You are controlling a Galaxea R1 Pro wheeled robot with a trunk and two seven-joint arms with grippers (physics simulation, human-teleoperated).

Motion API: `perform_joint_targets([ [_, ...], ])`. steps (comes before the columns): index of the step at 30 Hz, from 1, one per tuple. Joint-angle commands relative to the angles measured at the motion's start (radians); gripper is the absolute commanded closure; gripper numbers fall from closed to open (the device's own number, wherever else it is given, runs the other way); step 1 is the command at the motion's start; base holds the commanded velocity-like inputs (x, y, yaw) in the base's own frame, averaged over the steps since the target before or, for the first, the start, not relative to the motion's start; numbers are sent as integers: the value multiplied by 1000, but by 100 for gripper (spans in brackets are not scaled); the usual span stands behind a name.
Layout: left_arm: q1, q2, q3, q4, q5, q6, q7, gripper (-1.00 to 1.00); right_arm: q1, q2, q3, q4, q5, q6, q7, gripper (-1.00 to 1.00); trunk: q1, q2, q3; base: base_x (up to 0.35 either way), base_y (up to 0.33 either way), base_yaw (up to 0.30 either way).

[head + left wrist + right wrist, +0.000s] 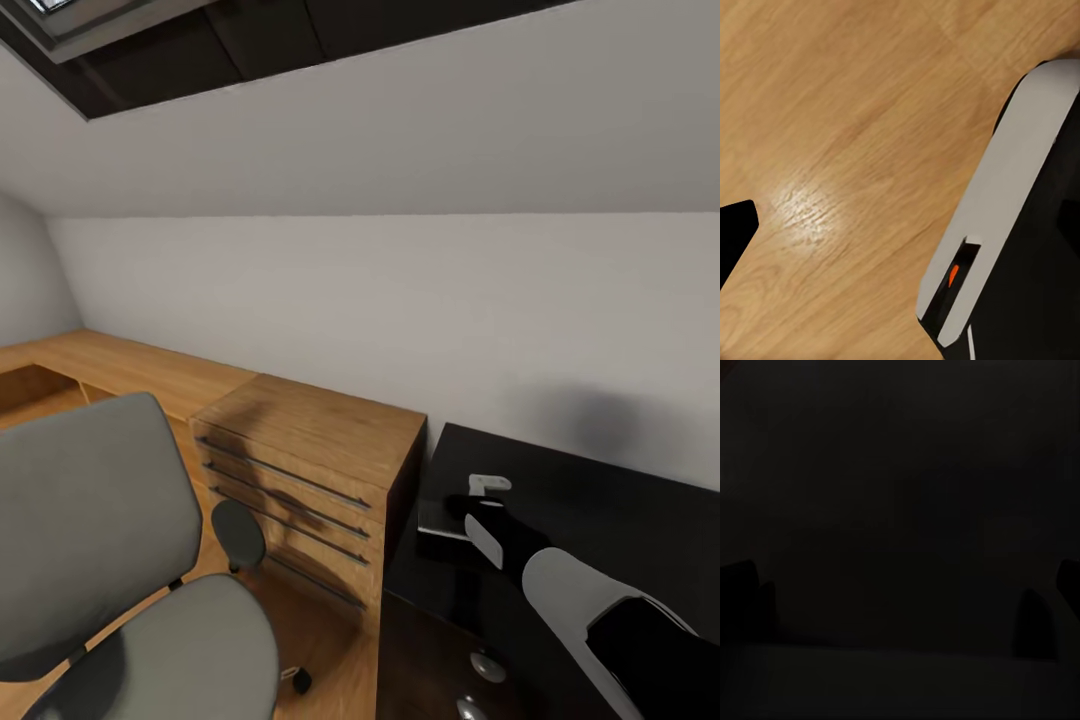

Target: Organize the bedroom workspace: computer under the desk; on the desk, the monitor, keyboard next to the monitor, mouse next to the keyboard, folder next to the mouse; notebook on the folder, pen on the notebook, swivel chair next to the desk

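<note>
- Head view: the right hand [487,492] reaches over the black surface [600,500], at a thin grey notebook [440,520] near the surface's end; whether it grips cannot be told.
- Swivel chair [110,560] stands beside the wood cabinet [310,450].
- Likely step: handling the notebook; next calls for confirming placement.
- Left wrist view adds bare wood floor [855,135]; left hand's opening cannot be told.
- Right wrist view is near-black, with fingertips [1035,622] dimly apart.

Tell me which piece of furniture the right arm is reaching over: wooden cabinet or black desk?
The black desk. The right gripper hangs over its dark top, right of the wooden cabinet with long bar handles.
</note>
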Motion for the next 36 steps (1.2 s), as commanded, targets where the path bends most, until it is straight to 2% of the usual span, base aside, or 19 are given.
perform_joint_targets([
  [1,0,0,-7,-1,11,-1,-5,-100,1,-1,11,42,-19,7,-6,-100,4,-8,-4,0,0,0],
  [4,0,0,-7,-1,11,-1,-5,-100,1,-1,11,42,-18,7,-6,-100,16,-29,-14,0,0,0],
  [23,0,1,-7,-1,11,0,-5,-100,1,-3,11,42,-18,7,-6,-100,16,-29,-14,0,0,0],
  [36,0,19,-7,-1,11,0,-5,-100,0,-3,11,42,-17,7,-6,-100,16,-29,-14,-55,0,0],
])
